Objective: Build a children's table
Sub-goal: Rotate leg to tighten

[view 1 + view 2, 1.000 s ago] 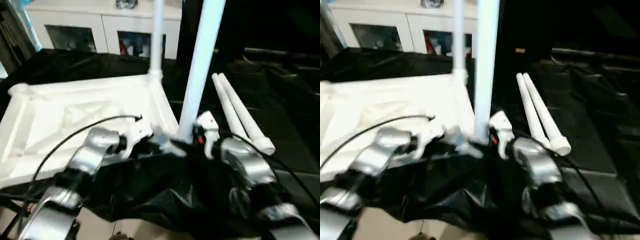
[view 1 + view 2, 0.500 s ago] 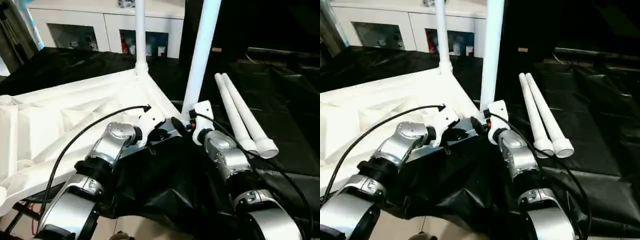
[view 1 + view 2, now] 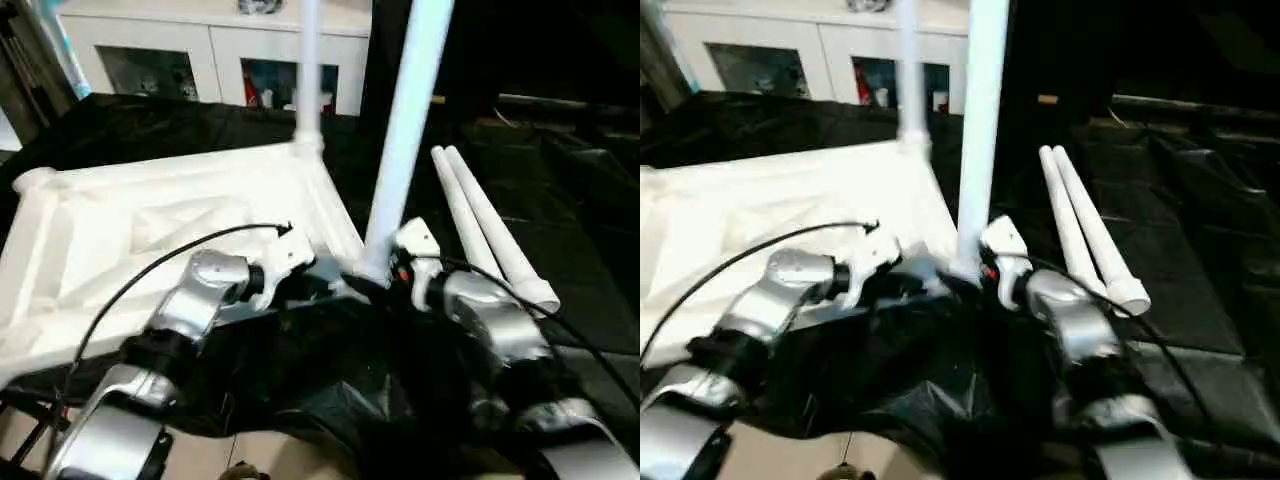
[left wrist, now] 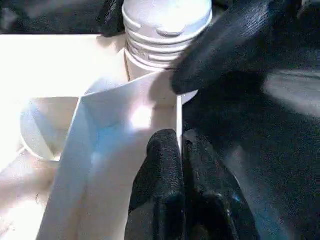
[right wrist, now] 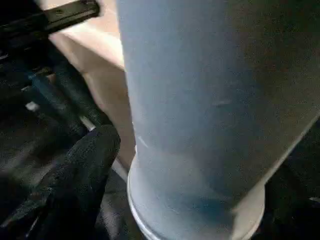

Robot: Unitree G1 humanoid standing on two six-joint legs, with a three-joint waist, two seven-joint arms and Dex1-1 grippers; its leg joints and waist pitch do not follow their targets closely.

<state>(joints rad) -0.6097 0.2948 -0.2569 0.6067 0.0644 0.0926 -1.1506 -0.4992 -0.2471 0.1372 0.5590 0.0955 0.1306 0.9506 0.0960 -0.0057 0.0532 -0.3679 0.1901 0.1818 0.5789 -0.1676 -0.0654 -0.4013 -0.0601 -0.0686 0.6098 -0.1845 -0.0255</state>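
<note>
Both upright legs ran off the top edge: the near leg (image 3: 405,140) and the far leg (image 3: 309,70), so their free ends were unseen. The near leg's foot, where it met the tabletop (image 3: 130,240), was hidden behind the right end effector (image 3: 385,280) and left end effector (image 4: 177,165). The tabletop's left part was cut off at the edge. The cabinet's (image 3: 210,50) contents behind the glass were too blurred to tell.
</note>
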